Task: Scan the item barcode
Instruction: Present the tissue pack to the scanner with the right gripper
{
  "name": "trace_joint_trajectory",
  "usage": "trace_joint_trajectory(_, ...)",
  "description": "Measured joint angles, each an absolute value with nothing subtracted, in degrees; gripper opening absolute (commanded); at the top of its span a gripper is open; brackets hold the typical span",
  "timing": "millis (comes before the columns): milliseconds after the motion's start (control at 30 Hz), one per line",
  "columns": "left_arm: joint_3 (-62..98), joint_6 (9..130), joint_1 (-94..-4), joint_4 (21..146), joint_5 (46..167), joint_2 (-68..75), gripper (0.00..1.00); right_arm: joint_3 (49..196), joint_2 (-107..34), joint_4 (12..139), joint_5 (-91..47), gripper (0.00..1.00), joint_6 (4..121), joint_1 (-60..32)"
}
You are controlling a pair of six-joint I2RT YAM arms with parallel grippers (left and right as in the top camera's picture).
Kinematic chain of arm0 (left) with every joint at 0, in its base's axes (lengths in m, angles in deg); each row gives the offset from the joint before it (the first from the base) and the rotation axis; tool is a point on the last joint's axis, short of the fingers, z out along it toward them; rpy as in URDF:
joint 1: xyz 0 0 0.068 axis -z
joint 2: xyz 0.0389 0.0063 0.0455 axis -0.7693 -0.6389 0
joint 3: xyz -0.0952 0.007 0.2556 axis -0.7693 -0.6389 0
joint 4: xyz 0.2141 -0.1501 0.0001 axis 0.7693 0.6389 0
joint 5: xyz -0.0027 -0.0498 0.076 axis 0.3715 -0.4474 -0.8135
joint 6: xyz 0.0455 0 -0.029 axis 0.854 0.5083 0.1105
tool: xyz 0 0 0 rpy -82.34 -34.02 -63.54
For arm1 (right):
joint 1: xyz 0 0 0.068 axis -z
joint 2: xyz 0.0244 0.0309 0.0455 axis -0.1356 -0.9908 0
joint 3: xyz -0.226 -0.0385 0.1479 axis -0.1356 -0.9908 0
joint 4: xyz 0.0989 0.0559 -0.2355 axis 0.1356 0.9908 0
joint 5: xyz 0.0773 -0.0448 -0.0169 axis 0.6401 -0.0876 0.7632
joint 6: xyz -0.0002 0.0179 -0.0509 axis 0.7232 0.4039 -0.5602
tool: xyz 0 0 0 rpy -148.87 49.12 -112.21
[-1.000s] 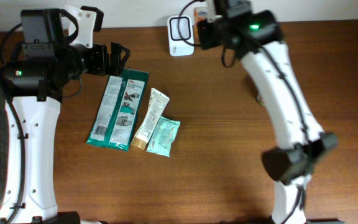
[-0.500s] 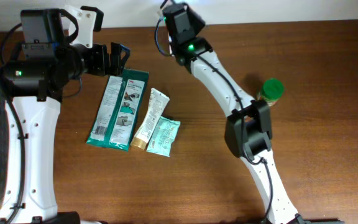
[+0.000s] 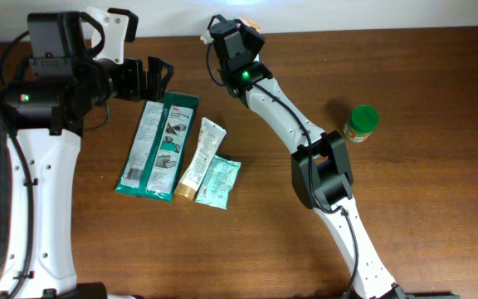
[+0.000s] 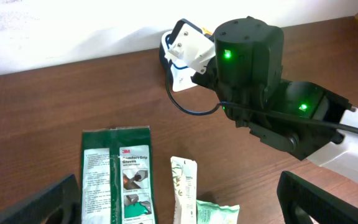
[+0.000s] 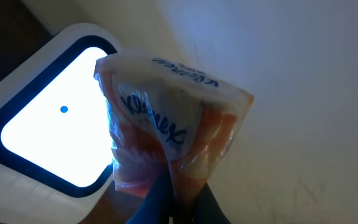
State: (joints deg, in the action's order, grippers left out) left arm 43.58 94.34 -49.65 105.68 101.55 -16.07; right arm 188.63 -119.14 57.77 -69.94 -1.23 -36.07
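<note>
Right claw (image 5: 173,190) tight on tissue pack (image 5: 166,115), near lit scanner (image 5: 45,134).

Our white left arm (image 3: 44,183) is folded, black left gripper (image 3: 160,79) spread wide. White right arm (image 3: 289,112) stretches out ahead of it, black right gripper (image 5: 174,190) pinched tight.

scanner (image 5: 48,124) cut off at left edge, tissue pack (image 5: 166,124) lettering legible
</note>
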Motion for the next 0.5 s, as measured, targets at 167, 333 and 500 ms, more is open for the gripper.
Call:
trace_joint_trajectory(167, 43.58, 94.34, -49.65, 105.7, 101.55, -16.07, 0.99, 188.63, -118.73, 61.37, -69.13, 0.04, 4.03, -36.07)
trace_joint_trajectory(333, 43.58, 94.34, -49.65, 105.7, 101.57, -16.07, 0.99, 188.43, -109.44, 79.75, -57.48, 0.04, 14.88, -35.17)
trace_joint_trajectory(500, 43.58, 94.34, -49.65, 105.66, 101.53, -16.07, 0.99, 189.65, -91.36, 104.32, -40.56, 0.04, 36.21, -31.96)
